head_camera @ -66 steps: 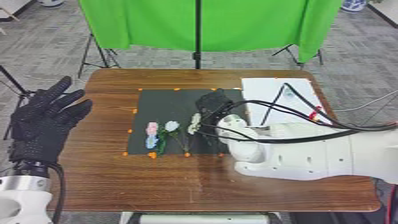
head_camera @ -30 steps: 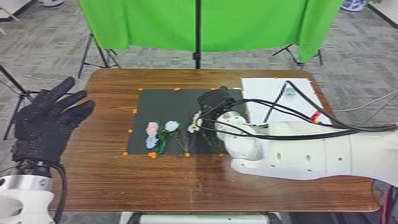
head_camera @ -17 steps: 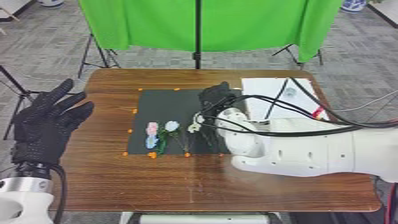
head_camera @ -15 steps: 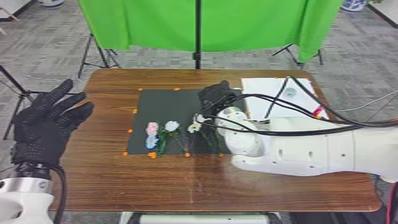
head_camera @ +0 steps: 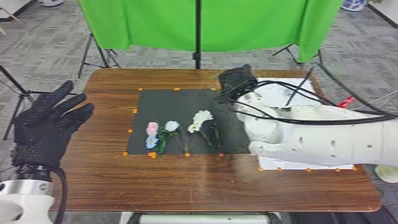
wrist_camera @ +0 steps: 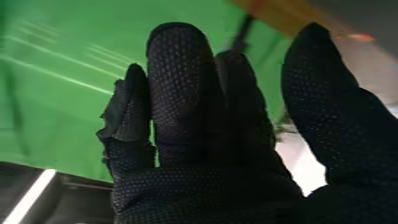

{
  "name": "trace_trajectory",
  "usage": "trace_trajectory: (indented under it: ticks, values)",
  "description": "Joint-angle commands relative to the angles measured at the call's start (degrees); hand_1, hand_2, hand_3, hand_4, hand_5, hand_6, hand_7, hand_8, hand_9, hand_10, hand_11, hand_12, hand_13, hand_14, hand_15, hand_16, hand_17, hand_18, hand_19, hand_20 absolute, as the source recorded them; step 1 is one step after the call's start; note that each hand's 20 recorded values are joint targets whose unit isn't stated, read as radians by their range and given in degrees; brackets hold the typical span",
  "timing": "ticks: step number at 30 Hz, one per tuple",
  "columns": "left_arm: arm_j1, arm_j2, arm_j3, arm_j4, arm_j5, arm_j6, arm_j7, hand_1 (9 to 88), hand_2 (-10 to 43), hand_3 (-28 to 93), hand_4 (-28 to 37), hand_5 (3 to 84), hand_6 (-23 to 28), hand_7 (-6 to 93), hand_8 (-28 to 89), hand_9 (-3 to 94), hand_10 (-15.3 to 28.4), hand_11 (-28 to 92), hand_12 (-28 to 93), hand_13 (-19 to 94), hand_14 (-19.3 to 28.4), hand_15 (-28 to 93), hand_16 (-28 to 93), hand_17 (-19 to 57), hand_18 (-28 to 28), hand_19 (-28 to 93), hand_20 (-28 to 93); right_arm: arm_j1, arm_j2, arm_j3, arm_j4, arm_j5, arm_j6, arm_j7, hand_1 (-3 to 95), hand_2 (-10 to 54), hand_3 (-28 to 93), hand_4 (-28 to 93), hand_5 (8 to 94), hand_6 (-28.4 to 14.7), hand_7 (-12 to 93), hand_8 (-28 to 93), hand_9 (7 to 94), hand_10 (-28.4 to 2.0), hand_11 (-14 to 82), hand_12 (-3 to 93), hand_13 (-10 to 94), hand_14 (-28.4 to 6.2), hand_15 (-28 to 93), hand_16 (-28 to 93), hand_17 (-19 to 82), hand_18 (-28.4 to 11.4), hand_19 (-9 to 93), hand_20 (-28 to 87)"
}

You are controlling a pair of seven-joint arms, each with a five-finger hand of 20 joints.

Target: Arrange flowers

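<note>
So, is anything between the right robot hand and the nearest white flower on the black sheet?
Nothing visible blocks the right robot hand from that white flower; the black cables loop to the flower's right in the head view.

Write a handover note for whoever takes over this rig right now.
Left robot hand: open, fingers spread, at the table's left edge.
Right robot hand: open, fingers straight, thumb apart, by the far right corner of the black mat.
Flowers: a blue one on the white sheet, the rest on the mat, stems toward its near edge. Pink and blue blooms at left, a small white bloom beside them, larger white blooms to the right.
Done: the flowers on the mat are laid out roughly side by side.
Left: the intended layout isn't shown; probably check spacing, then adjust or add flowers if needed.
</note>
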Motion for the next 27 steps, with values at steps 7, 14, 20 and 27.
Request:
trace_trajectory:
  ticks: [7, 14, 20, 27]
  values:
    - [0.0, 0.36, 0.64, 0.01, 0.14, 0.0, 0.26, 21.2, 9.7, 77, -28.3, 35.4, 9.8, 12.5, -9, 30.3, 19.9, 27, 10, 25, 28.3, 57, -12, -5.2, 25.9, 68, 14, 1.2, 15.5, 4.5, 8.6, 11.4, -1.7, 0.0, 35.2, -9.5, 82, -28, 51.2, -2.4, 16, -13, 54.0, -16.9, 15.4, 13.7, 62, -9.2, 71, 12, 30, -19.8, 93, 25]
    - [-0.6, 0.68, 0.85, 0.25, 0.03, -0.64, 0.21, 21.3, 9.7, 77, -28.3, 35.4, 9.7, 12.5, -9, 30.3, 19.9, 27, 10, 25, 28.2, 57, -12, -5.2, 25.8, 68, 14, -5.0, 15.1, 12.1, 11.2, 16.1, -4.4, -2.8, 32.5, -9.5, 83, -28, 42.9, -2.0, 15, -12, 46.9, -18.1, 12.3, 13.6, 58, -9.0, 74, 11, 28, -19.7, 92, 25]
    - [-1.1, 0.75, 0.92, 0.43, 0.08, -0.84, -0.05, 21.3, 9.7, 77, -28.3, 35.3, 9.7, 12.5, -9, 30.3, 19.9, 27, 10, 25, 28.3, 57, -12, -5.2, 25.8, 68, 14, -9.4, 14.1, 17.7, 12.8, 18.2, -8.2, -4.6, 31.2, -9.5, 83, -28, 33.0, -0.6, 13, -12, 45.6, -18.7, 10.9, 13.4, 58, -9.3, 75, 9, 26, -20.7, 91, 25]
    - [-1.2, 0.63, 0.85, 0.54, 0.24, -1.46, -0.41, 21.3, 9.8, 77, -28.3, 35.3, 9.7, 12.7, -9, 30.3, 19.9, 27, 10, 25, 28.3, 57, -12, -5.2, 25.8, 68, 14, -13.1, 13.3, 20.7, 13.4, 19.0, -11.2, -4.7, 29.6, -9.5, 84, -28, 28.4, 0.7, 14, -12, 45.5, -18.9, 10.8, 13.2, 58, -10.3, 75, 9, 25, -21.6, 90, 25]
